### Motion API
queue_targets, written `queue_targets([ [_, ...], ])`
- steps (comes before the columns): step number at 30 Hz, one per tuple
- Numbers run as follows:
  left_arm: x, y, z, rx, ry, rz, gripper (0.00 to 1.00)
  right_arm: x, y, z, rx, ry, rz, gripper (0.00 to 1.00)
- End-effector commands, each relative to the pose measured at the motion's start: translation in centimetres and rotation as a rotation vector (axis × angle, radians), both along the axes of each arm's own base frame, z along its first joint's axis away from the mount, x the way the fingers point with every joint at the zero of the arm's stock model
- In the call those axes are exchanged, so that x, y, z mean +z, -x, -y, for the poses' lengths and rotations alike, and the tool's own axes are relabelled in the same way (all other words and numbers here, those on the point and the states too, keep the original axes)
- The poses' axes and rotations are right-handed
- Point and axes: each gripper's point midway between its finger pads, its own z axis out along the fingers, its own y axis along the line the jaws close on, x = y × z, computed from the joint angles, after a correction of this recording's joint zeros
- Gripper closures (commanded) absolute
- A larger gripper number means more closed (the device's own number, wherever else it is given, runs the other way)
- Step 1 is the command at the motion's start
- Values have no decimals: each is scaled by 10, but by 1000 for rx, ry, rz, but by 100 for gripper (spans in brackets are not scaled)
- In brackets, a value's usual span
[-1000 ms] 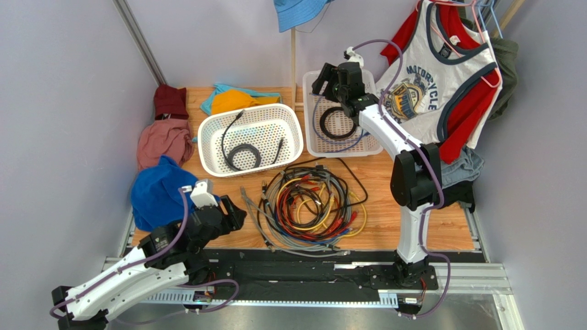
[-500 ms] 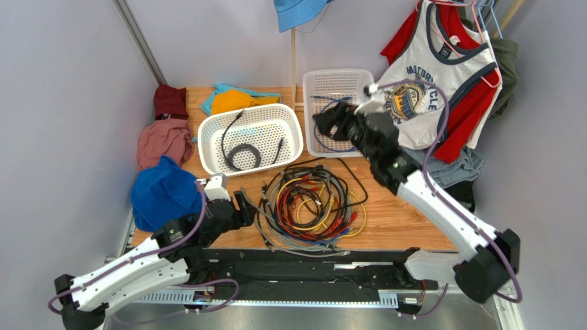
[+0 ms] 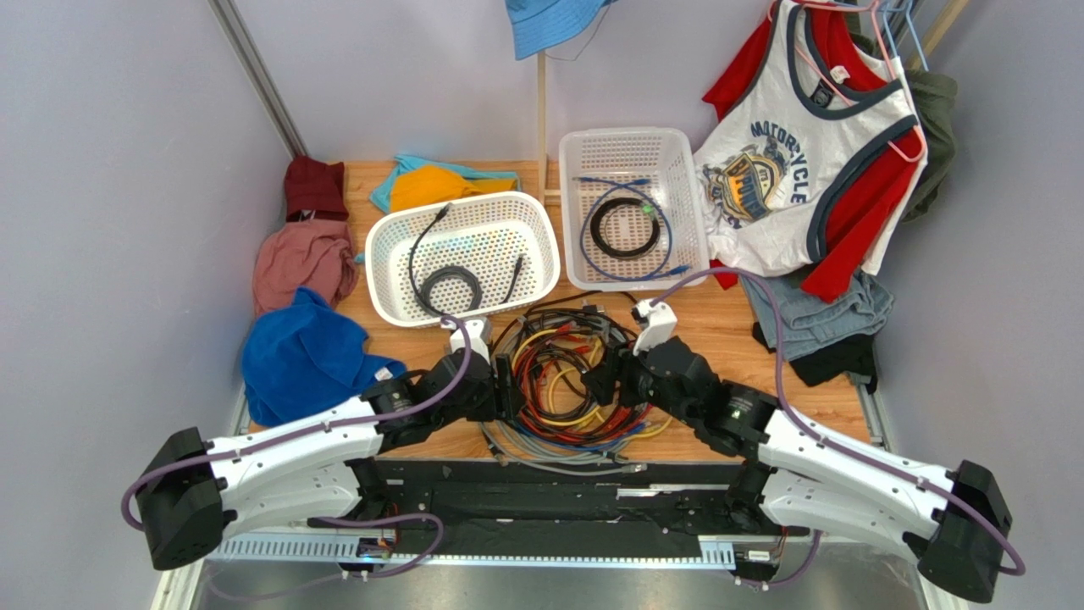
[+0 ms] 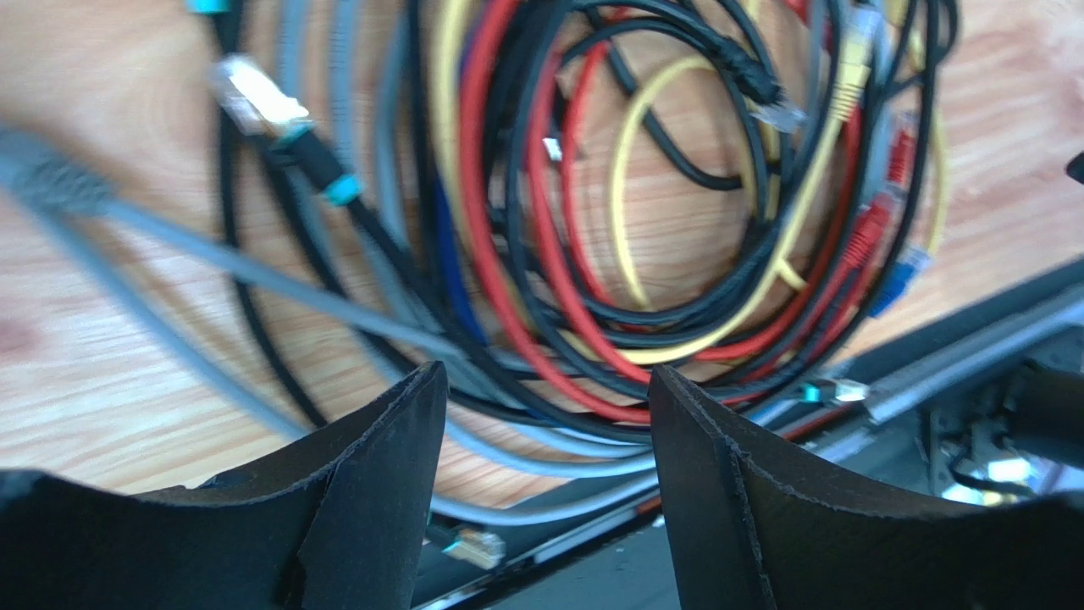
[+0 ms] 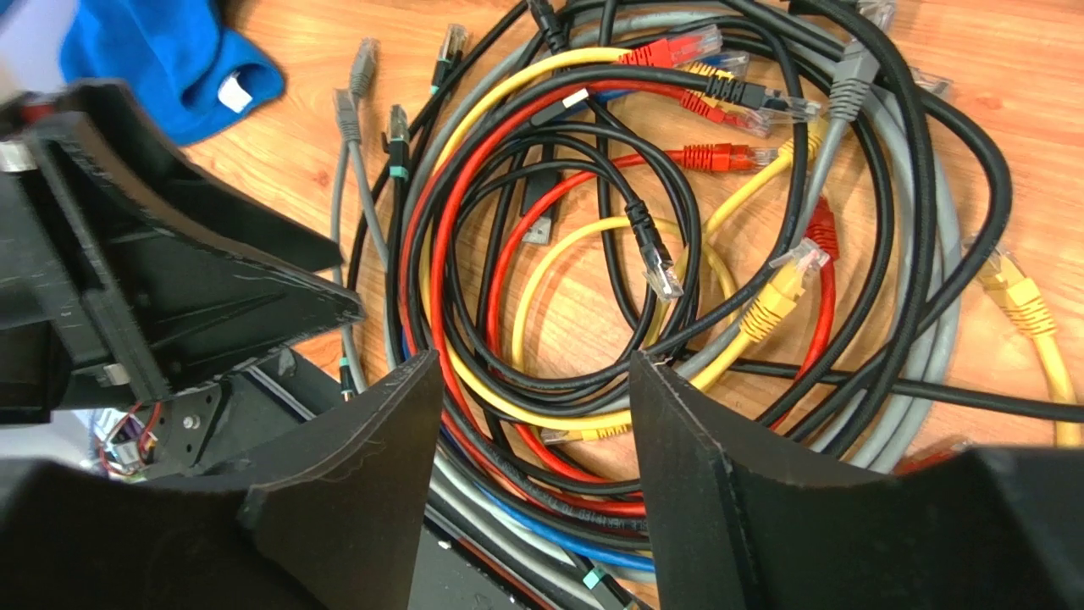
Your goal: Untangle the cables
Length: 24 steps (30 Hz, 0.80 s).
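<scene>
Both claws apart, holding nothing. The cables lie as one flat coil on the wood table, squarely between the left claw and the right claw, just ahead of each one's fingertips. No single long axis: the loops run crosswise to both gaps. Neither arm looks clearly nearer. Room between the claws is tight. A white basket sits beyond them, and a blue cloth lies to the left of the left one.

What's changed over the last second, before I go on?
The right gripper swung back from the far basket to the right side of the cables. The left gripper moved inward to their left side. Both are open and hold nothing. The cables stayed put.
</scene>
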Motion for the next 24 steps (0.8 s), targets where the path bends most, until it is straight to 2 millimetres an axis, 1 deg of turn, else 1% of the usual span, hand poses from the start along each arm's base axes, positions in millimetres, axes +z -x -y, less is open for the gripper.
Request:
queue_targets([
  [1,4,2,24,-67,84,-3,32,-9,13,3,39,9,6,42],
  [2,-2,3,23,-60,75,-18,32,-12,19,1,67,23,5,42],
  [3,-2,3,23,-44,84,-29,32,-18,31,-6,117,52,-1,41],
  [4,-4,3,22,-35,83,-33,32,-24,35,-5,123,94,8,39],
  [5,-5,4,20,-27,79,-38,32,-27,38,-6,131,122,16,38],
  [6,-4,2,17,-5,80,-36,32,-26,50,-14,169,138,28,36],
  [7,-4,2,15,6,78,-36,32,-34,51,-13,165,192,37,34],
  [8,-1,3,10,18,75,-32,32,-35,54,-15,178,218,49,32],
  [9,0,0,6,44,71,-23,32,-39,64,-20,212,249,60,31],
  [11,6,1,-5,77,62,-12,32,-43,65,-24,218,321,94,28],
  [12,8,-1,-11,109,58,-1,32,-45,71,-27,242,349,112,27],
  [13,10,-1,-16,124,57,3,32,-40,69,-31,235,361,134,26],
  [14,12,2,-24,141,55,7,32,-50,70,-33,244,412,132,25],
  [15,13,1,-30,171,60,13,32,-52,72,-36,261,437,144,25],
  [16,14,2,-34,183,63,16,32,-56,70,-36,255,470,151,24],
  [18,17,4,-45,210,83,29,32,-65,67,-43,259,525,154,24],
  [19,22,6,-47,214,111,42,32,-68,65,-44,252,548,159,24],
  [20,16,9,-52,220,101,34,32,-74,63,-47,251,583,159,24],
  [23,15,13,-59,235,122,34,33,-85,59,-49,246,657,164,25],
  [24,14,14,-61,240,127,31,33,-91,58,-52,252,685,160,25],
])
